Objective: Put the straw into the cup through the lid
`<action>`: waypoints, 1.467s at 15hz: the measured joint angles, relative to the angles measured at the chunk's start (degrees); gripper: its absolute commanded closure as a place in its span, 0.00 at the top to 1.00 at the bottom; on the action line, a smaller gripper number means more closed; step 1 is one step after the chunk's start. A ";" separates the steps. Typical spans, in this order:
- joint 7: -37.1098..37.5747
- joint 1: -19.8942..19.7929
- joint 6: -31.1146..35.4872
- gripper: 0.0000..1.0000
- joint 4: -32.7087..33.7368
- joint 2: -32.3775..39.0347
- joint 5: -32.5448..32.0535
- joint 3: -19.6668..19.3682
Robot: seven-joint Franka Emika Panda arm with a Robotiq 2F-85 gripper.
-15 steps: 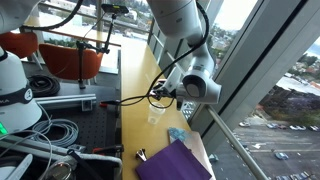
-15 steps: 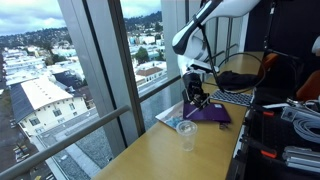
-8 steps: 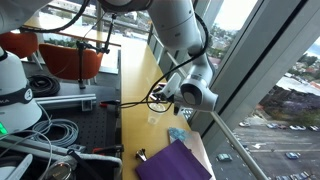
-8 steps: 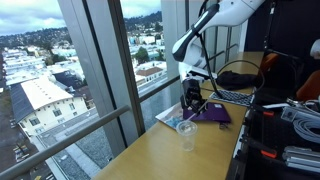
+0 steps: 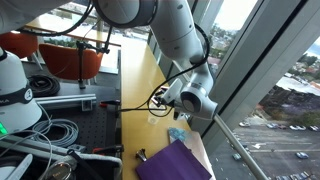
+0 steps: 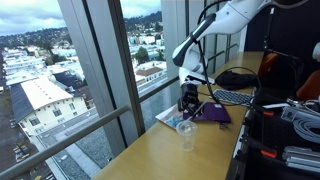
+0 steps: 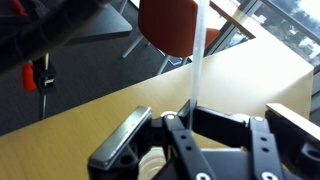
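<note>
Gripper: the gripper (image 7: 205, 135) is closed narrow on the straw (image 7: 197, 55), which stands up from between its dark fingers (image 7: 178, 140) in the wrist view. In both exterior views the gripper (image 6: 188, 101) (image 5: 184, 108) hangs over the surface, pointing more sideways than down.
Straw: thin, white and straight. It runs from the gripper towards the top edge of the wrist view. It is too fine to make out in either exterior view.
Cup: a clear plastic cup (image 6: 186, 136) stands upright on the surface in an exterior view. It is near the gripper but apart from it, lower in the picture and on the camera's side. Nothing touches it.
Lid: too small to tell whether the cup carries one.
Surface: a light wooden surface (image 6: 150, 160) (image 7: 60, 130) lies under the gripper and runs along the window glass (image 6: 100, 90).
Purple cloth: a purple cloth (image 6: 212, 114) (image 5: 175, 162) lies flat on the surface. In an exterior view it sits just beside the gripper, on the side away from the glass.
Light-blue item: a small light-blue item (image 6: 181, 123) (image 5: 178, 133) lies on the surface beside the cup, near the purple cloth. What it is cannot be told.
Red chair: a red chair (image 7: 172, 25) shows in the wrist view beyond the edge of the surface, well apart from the gripper, with the straw crossing in front of it.
Arm: the white arm (image 5: 175, 40) comes down to the gripper from above.
</note>
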 measured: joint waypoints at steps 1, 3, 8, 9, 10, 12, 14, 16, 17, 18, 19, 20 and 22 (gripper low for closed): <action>0.00 0.00 -0.02 0.00 0.31 0.59 0.24 0.09; 0.01 0.05 -0.12 0.00 0.89 1.67 0.49 0.41; 2.63 0.46 -2.04 0.00 1.68 2.49 0.64 0.57; 3.56 0.55 -2.16 0.00 1.90 2.49 0.64 0.56; 4.37 0.60 -2.29 0.00 2.19 2.49 0.63 0.56; 5.60 0.64 -2.40 0.00 2.70 2.49 0.63 0.56; 6.45 0.66 -2.42 0.00 3.00 2.50 0.62 0.45; 7.00 0.66 -2.42 0.00 3.05 2.66 0.62 0.29; 7.26 0.66 -2.42 0.00 3.06 2.87 0.62 0.27; 7.48 0.71 -2.42 0.00 3.06 3.15 0.62 0.27; 7.76 0.81 -2.42 0.00 3.07 3.46 0.62 0.27; 8.03 0.94 -2.42 0.00 3.09 3.76 0.62 0.27; 8.57 1.31 -2.42 0.00 3.09 4.11 0.56 0.21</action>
